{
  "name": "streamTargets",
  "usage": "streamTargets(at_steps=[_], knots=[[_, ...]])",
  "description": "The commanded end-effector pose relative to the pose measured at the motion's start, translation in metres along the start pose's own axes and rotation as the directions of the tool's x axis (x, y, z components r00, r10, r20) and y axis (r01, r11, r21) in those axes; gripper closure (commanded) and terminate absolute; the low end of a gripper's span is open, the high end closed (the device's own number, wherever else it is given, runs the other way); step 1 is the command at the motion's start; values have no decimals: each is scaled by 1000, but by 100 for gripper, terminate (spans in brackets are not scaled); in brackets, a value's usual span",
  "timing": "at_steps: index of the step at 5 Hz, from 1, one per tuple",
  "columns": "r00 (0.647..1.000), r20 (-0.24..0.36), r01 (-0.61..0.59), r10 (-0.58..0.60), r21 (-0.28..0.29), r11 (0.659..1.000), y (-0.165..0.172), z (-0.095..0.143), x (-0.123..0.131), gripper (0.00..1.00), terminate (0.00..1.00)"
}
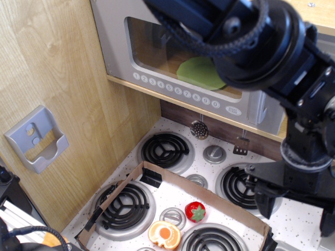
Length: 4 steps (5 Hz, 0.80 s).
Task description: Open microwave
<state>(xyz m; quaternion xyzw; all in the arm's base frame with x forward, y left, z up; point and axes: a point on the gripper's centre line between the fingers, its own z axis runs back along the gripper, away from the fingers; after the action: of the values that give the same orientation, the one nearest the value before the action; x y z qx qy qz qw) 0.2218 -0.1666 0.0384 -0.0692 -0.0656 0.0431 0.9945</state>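
Note:
The grey toy microwave (118,47) sits on a wooden shelf at the top of the view. Its clear window door looks shut, with a green plate (201,73) showing inside. A row of round white number buttons (175,89) runs along the bottom of the door. The silver vertical handle (259,107) shows at the right, mostly behind my black arm. My gripper (296,212) hangs below the shelf at the lower right, over the stove, below and right of the handle. Its fingers (264,201) stand apart with nothing between them.
A stove top (209,137) with black coil burners (165,149) lies below. A cardboard tray (157,170) on it holds a toy strawberry (195,211) and an orange-and-cream toy (164,235). A small grey holder (36,138) hangs on the wooden left wall. Utensils (199,128) hang under the shelf.

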Motion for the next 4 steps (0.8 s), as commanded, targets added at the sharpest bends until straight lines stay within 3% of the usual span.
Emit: streamTargets(at_steps=[1,4], knots=[[998,53,28,-32,73,997,30,37,13,0,0],[992,60,101,-109,123,987,81,80,60,0,0]])
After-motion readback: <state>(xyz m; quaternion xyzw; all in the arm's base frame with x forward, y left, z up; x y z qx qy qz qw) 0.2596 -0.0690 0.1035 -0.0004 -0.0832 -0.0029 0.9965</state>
